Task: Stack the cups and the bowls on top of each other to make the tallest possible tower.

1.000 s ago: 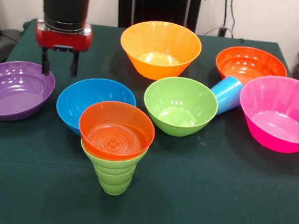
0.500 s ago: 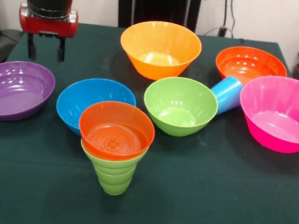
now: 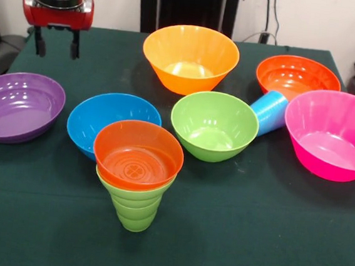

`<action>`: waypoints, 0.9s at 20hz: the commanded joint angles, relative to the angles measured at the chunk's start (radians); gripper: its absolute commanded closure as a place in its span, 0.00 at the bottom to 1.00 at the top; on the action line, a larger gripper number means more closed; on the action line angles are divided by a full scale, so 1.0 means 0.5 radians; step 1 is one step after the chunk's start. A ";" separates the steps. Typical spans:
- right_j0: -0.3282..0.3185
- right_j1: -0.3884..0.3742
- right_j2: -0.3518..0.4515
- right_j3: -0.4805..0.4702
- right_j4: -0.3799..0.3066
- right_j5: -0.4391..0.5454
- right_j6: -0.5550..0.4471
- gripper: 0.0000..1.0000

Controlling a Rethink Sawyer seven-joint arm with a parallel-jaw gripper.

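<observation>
The fingers (image 3: pixel 40 41) of the red and black gripper (image 3: pixel 57 45) hang spread apart with nothing between them, up above the far corner of the dark green cloth-covered bench (image 3: pixel 249 240), past the glossy purple plastic bowl (image 3: pixel 16 106). From where I stand that looks like a pause between picks: raised clear of every rim, committed to nothing.

The only tower so far stands at the near side: a small glossy orange plastic bowl (image 3: pixel 138 154) sits mouth-up on the lime green stepped plastic tumbler (image 3: pixel 134 205). The bowl overhangs the cup all round, so I'd call that perch a bit top-heavy.

The rest lie loose on the cloth, the bowls mouth-up. The glossy blue plastic bowl (image 3: pixel 100 116) sits just behind the stack, the glossy green plastic bowl (image 3: pixel 214 125) beside it. The light blue plastic tumbler (image 3: pixel 269 111) lies tipped on its side, leaning against the green bowl's rim, wedged between it and the big glossy pink plastic bowl (image 3: pixel 333 135). Behind are a wide red-orange plastic bowl (image 3: pixel 298 77) and the deep yellow-orange plastic bowl (image 3: pixel 190 57).

I can read no brand, label or writing anywhere.
</observation>
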 commanded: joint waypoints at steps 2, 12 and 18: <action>0.097 0.014 0.192 -0.179 0.091 0.169 0.161 0.00; 0.045 -0.025 0.195 -0.086 0.180 -0.024 0.217 0.00; -0.078 0.076 0.115 -0.092 0.211 -0.152 0.290 0.00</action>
